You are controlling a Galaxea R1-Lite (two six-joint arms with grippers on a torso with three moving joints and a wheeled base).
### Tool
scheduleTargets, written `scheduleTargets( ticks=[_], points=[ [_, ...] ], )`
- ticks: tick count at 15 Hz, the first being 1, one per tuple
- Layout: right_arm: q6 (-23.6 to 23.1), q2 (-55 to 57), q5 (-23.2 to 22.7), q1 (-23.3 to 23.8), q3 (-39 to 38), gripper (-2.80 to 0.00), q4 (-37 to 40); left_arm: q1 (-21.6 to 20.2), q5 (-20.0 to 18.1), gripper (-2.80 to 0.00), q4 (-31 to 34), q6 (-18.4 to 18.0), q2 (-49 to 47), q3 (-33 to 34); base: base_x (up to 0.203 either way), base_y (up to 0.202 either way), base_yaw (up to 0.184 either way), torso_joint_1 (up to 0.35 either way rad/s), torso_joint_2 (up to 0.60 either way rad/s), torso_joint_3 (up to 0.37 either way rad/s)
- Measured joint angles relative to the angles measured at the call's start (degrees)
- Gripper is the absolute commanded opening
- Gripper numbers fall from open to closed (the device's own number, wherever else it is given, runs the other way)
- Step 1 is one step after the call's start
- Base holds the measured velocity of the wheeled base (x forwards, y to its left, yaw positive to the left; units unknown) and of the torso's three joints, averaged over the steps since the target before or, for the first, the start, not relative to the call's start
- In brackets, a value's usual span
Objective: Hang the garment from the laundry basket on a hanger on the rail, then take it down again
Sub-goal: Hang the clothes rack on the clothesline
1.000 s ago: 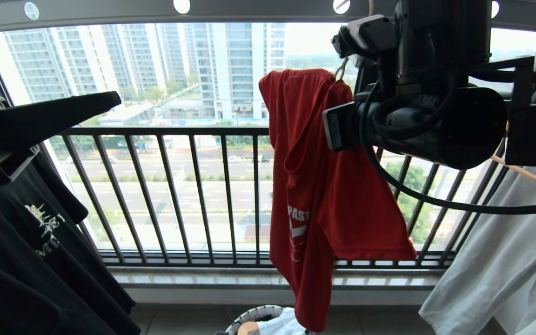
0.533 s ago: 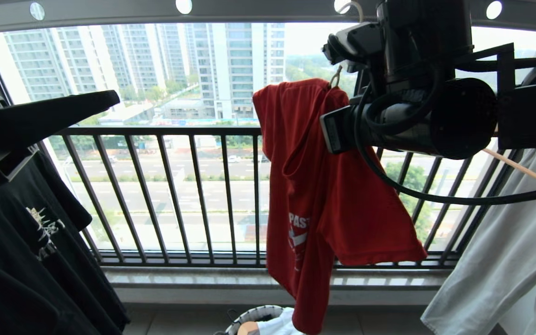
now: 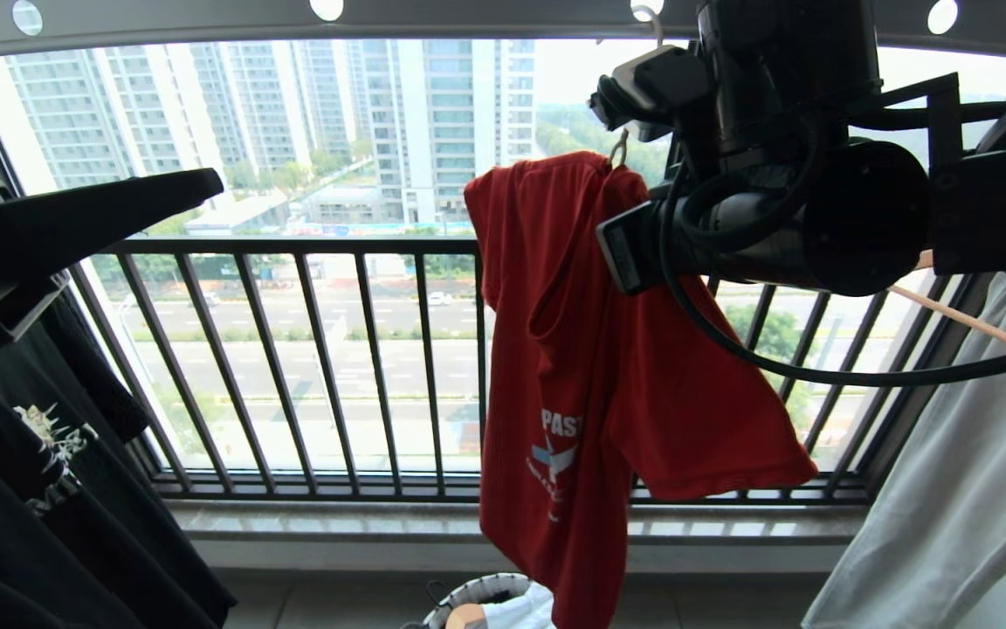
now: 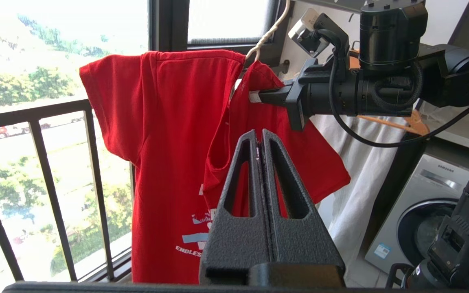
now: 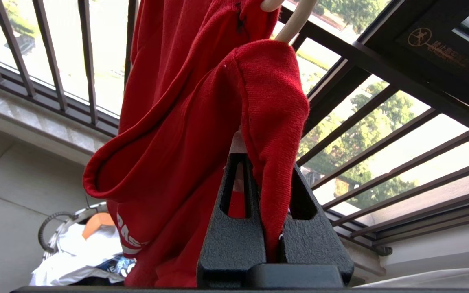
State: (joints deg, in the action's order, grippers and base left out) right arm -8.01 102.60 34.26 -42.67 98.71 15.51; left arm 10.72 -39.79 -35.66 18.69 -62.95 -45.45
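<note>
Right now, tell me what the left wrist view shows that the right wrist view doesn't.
Only the left wrist view shows the washing machine, the shut, empty left gripper and part of the right arm behind its gripper. Only the right wrist view shows the laundry basket on the floor. Both show the red T-shirt on its white hanger, with the right gripper shut on its fabric.

Black printed T-shirt [image 3: 40, 489] hangs left (washing machine [image 4: 415, 215] right).
</note>
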Motion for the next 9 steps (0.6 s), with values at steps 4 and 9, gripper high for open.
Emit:
scheduleTargets(
  ticks=[4, 9],
  points=[
    [0.07, -0.26, 0.02, -0.16, -0.23, 0.0, 0.69, 0.0, 0.0, -2.8, 0.02, 0.0, 0.0, -0.04, 0.0, 0.0, 0.0, 0.0, 0.0, 0.0],
    [0.46, -2.08, -0.12, -0.33, -5.12, 0.0, 0.78, 0.0, -0.07, -2.8, 0.02, 0.0, 0.01, -0.04, 0.0, 0.0, 0.0, 0.0, 0.0, 0.0]
  ],
)
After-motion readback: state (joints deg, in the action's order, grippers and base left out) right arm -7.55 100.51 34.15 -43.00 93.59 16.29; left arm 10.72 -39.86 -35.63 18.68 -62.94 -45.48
